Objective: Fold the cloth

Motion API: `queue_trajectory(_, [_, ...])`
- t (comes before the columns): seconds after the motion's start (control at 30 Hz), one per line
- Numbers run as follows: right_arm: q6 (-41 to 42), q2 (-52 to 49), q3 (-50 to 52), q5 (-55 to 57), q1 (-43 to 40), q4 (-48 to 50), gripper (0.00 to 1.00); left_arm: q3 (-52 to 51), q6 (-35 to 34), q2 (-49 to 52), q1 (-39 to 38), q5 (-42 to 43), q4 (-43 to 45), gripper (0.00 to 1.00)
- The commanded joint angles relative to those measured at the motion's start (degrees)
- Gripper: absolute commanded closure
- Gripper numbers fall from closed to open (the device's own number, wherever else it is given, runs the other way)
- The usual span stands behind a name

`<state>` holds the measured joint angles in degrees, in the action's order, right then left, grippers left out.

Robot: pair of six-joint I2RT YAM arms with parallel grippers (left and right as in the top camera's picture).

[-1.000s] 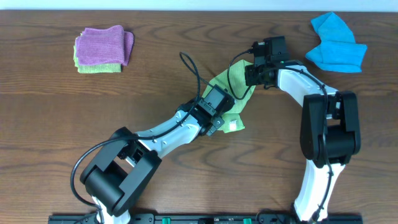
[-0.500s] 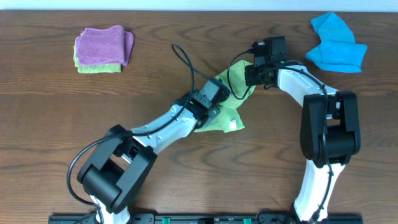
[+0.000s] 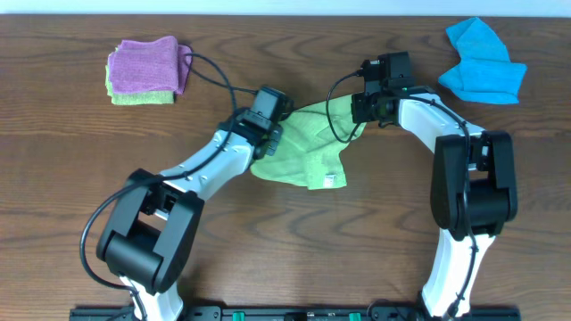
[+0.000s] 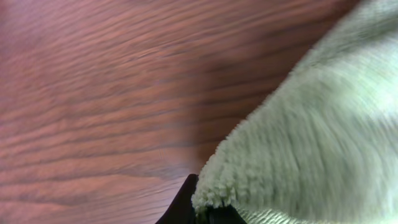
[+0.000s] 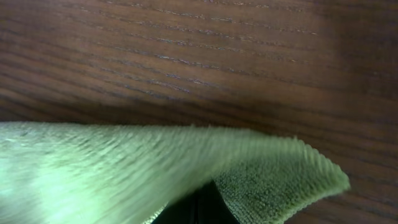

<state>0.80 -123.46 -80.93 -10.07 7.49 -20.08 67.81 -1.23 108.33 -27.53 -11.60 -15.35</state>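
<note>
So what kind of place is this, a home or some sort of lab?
Probably a robot lab or training bench, not a home: two robot arms mounted at a wooden table, both holding a lime-green cloth, with a purple cloth and a blue cloth set aside.

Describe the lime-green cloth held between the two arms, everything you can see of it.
The cloth is lime-green, fluffy microfiber with a looped pile, and has a small white tag at its near corner. It is creased and unevenly spread, stretched between the arms near the middle of the table. The left gripper is shut on its left edge, the right gripper on its far right corner. The left gripped part looks lifted off the wood.
</note>
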Motion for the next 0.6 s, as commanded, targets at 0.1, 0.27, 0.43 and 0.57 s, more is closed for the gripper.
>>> queue_trajectory(0.1, [-0.94,-4.44,2.99,5.14,-1.57,-2.05,0.99,0.96,-6.75,0.13,3.30,-2.86,-1.11,0.94])
queue_trajectory(0.27, [-1.25,-4.44,2.99,5.11,-1.57,-2.23,0.98,0.96,-6.71,0.13,3.54,-8.02,-0.76,0.94])
queue_trajectory(0.43, [-1.77,-4.44,2.99,5.11,-1.57,-2.86,0.98,0.98,-6.71,0.13,3.61,-9.27,0.74,0.94])
queue_trajectory(0.57, [-2.21,-4.44,2.99,5.11,-1.57,-3.32,0.98,1.01,-6.71,0.13,3.63,-9.14,1.29,0.69])
